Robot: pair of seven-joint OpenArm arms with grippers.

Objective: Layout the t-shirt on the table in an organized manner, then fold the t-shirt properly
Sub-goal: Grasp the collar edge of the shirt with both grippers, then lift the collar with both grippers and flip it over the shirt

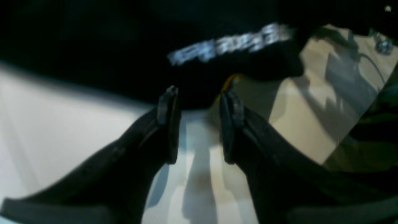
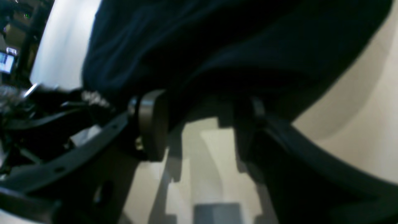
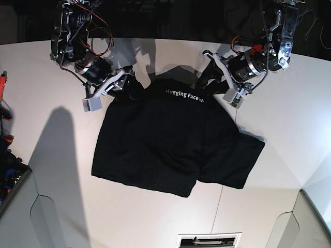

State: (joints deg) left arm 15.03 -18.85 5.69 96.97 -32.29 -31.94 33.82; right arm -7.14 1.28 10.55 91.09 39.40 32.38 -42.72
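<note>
**Q:** Where is the t-shirt (image 3: pixel 170 144)?

**A:** In the base view it lies in the middle of the table (image 3: pixel 279 155), spread fairly wide, black and rumpled. Its lower edge runs unevenly, and one part sticks out toward the lower right. The white lettering (image 3: pixel 184 94) sits near its top edge, just right of centre. A thin dark seam line (image 3: pixel 220 206) crosses the tabletop below the shirt.

**Q:** And your left gripper (image 3: pixel 207 77)?

**A:** It's at the top right of that view, at the shirt's upper edge beside the lettering. In my left wrist view the left gripper (image 1: pixel 199 93) has its jaws spread, with bare table (image 1: pixel 46 124) showing in the gap. The t-shirt (image 1: pixel 93 46) fills the top of that frame just past my fingertips. The lettering (image 1: pixel 230 43) is blurred, and a sliver of orange print (image 1: pixel 228 81) shows right at the tip of the right-hand finger. I have nothing pinched there.

**Q:** The right gripper (image 3: pixel 126 85)?

**A:** It's at the upper left of the base view, at the shirt's other top corner. In my right wrist view the right gripper (image 2: pixel 202 105) stands wide apart too. The t-shirt (image 2: pixel 217 46) hangs over the upper frame and down onto my fingertips. The pale table (image 2: pixel 357 124) shows between the jaws and at the right. The picture is too blurred to show whether the cloth touches the pads.
</note>
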